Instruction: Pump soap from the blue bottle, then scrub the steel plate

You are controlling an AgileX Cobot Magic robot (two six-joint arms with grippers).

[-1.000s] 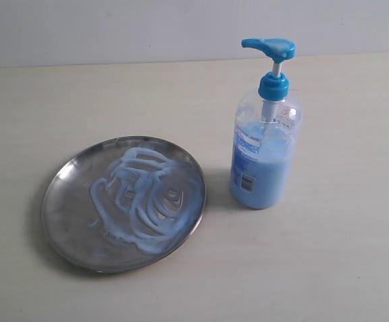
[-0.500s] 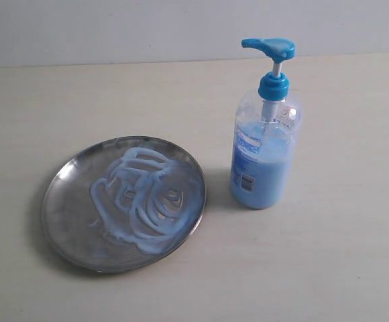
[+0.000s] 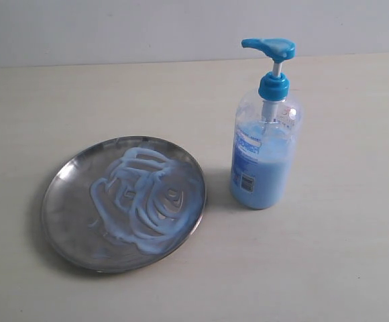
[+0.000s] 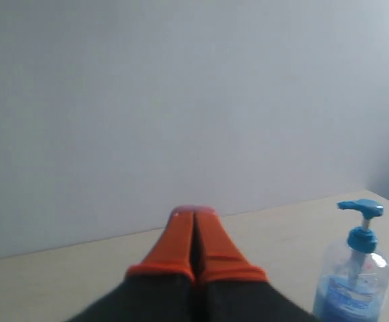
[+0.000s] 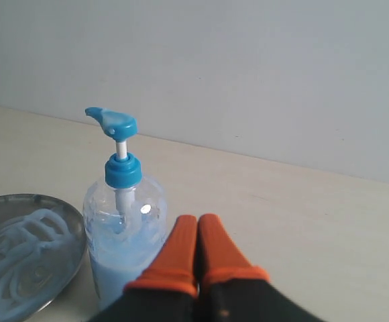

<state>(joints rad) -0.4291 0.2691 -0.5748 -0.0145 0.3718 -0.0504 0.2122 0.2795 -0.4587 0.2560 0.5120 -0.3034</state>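
The blue bottle (image 3: 263,144) stands upright on the table, pump head raised, about half full of light blue liquid. To its left lies the steel plate (image 3: 67,215), smeared with swirls of pale blue soap (image 3: 147,198). Neither arm shows in the exterior view. In the left wrist view my left gripper (image 4: 193,215) is shut and holds nothing, well off the table, with the blue bottle (image 4: 352,282) off to one side. In the right wrist view my right gripper (image 5: 198,220) is shut and holds nothing, close beside the blue bottle (image 5: 123,228); the steel plate (image 5: 74,231) and soap (image 5: 17,255) lie to the left of the bottle.
A pale wooden table (image 3: 328,268) carries both things, and a plain grey wall (image 3: 114,30) rises behind its far edge. Nothing else stands on the table.
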